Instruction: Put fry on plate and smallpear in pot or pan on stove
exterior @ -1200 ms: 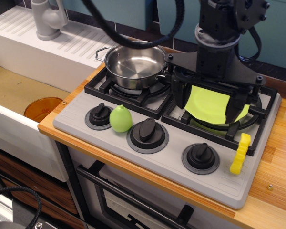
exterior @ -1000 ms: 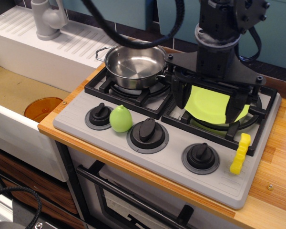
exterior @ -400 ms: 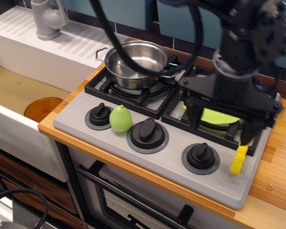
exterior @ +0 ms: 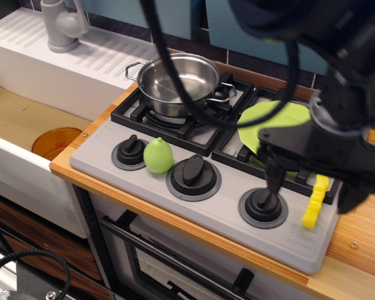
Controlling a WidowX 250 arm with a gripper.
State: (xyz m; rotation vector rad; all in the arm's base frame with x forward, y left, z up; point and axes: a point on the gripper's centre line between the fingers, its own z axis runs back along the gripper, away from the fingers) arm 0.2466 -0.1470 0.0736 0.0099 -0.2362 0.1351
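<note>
The yellow crinkle-cut fry (exterior: 315,201) lies on the right front of the grey stove (exterior: 225,209), beside the right knob. My gripper (exterior: 310,195) is open and hangs low over the fry, one finger on each side of it, holding nothing. The lime-green plate (exterior: 269,122) sits on the right burner, partly hidden behind my arm. The light green smallpear (exterior: 158,155) stands between the left and middle knobs. The shiny steel pot (exterior: 178,78) sits empty on the left burner.
Three black knobs line the stove front; the right one (exterior: 263,203) is next to my left finger. A wooden counter (exterior: 362,228) lies to the right. A white sink with a faucet (exterior: 62,25) and an orange disc (exterior: 56,142) is on the left. Black cables hang above the pot.
My gripper has moved from above the plate forward and right, down over the fry. The plate now shows more. The fry, pear and pot have not moved.
</note>
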